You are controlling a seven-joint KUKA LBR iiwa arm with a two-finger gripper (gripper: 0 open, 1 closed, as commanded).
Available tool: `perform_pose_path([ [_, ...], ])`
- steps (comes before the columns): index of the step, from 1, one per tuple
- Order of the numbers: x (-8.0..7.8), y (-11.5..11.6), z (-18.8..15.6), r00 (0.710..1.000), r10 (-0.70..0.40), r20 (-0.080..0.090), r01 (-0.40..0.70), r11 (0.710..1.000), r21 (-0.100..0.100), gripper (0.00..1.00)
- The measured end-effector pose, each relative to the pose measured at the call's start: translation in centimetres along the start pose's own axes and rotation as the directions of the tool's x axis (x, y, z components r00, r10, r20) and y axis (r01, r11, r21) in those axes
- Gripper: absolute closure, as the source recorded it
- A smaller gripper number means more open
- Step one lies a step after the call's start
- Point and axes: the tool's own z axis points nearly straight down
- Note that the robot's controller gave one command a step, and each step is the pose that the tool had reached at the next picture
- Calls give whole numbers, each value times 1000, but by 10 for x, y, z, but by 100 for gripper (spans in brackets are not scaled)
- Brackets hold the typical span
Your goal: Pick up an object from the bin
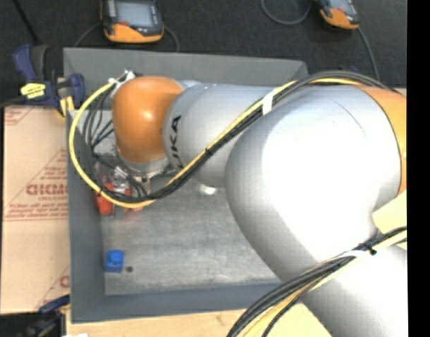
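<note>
My gripper is down at the bin's left wall, mostly hidden beneath the arm's wrist. Directly under and left of it lies a small orange-red thing, partly covered by the gripper; whether the two touch I cannot tell. A small blue block sits apart near the bin's front left corner, well below the gripper.
The arm covers the right and middle of the bin. A bit of something white peeks out beneath the arm near the bin's middle. Bare grey floor lies between the blue block and the arm.
</note>
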Motion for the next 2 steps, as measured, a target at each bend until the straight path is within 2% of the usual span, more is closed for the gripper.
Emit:
perform_pose_path([
  [1,-9,-7,-127,1000,16,8,-16,1000,-7,100],
  [2,0,-7,-240,1000,-5,9,5,1000,-6,100],
])
